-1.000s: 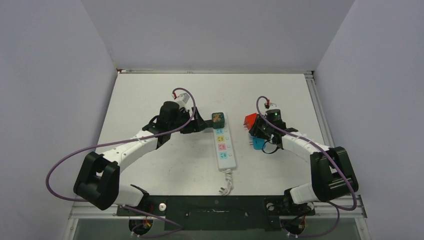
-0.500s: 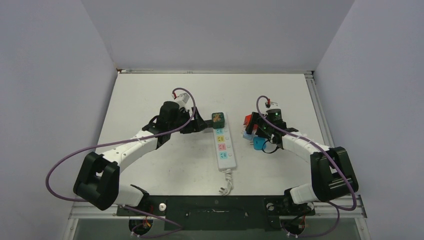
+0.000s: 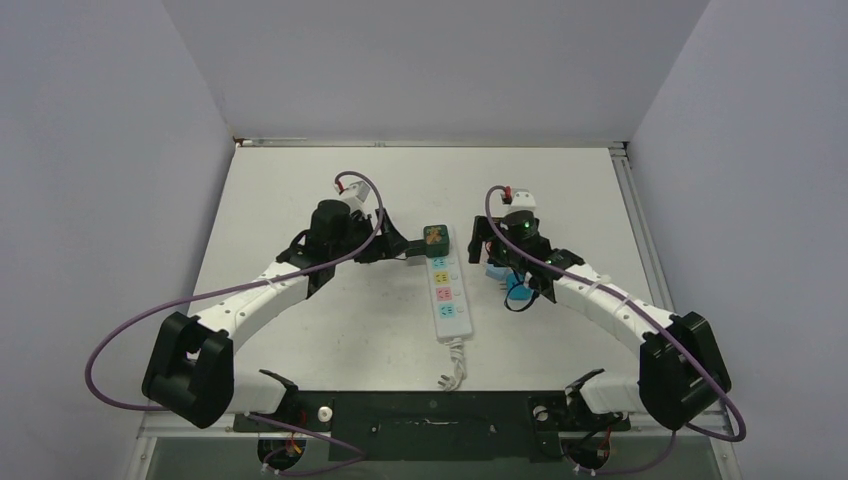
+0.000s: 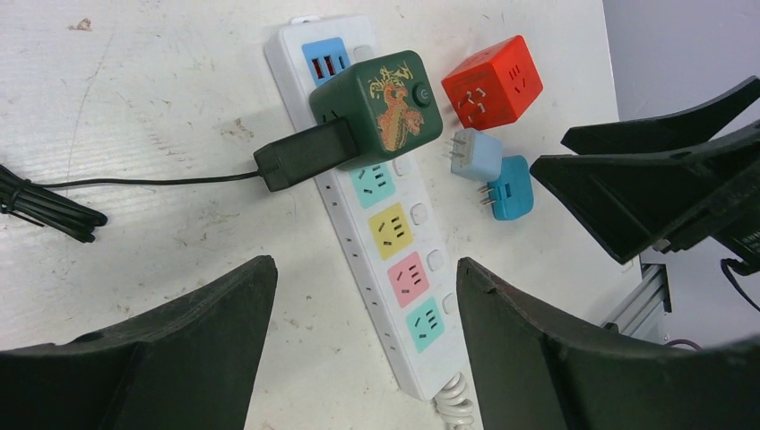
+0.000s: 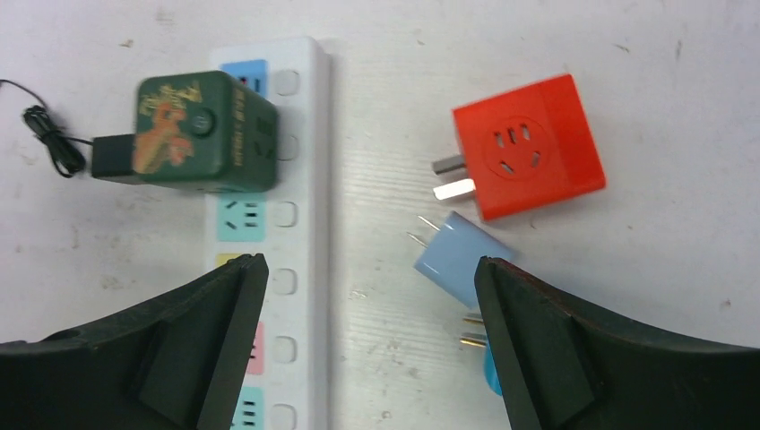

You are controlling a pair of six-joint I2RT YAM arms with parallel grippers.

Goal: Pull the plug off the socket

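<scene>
The dark green cube plug (image 4: 376,106) sits seated near the far end of the socket (image 3: 449,297), whose long axis runs near-to-far between the arms; a black connector (image 4: 305,154) juts from the plug's left face. The left gripper (image 4: 361,267), jaws spread wide and empty, hangs just left of the plug and looks the nearer, though the top view makes the gap hard to judge. The right gripper (image 5: 369,262), likewise spread, hovers across the strip by the loose red cube (image 5: 524,145), the plug to its left
</scene>
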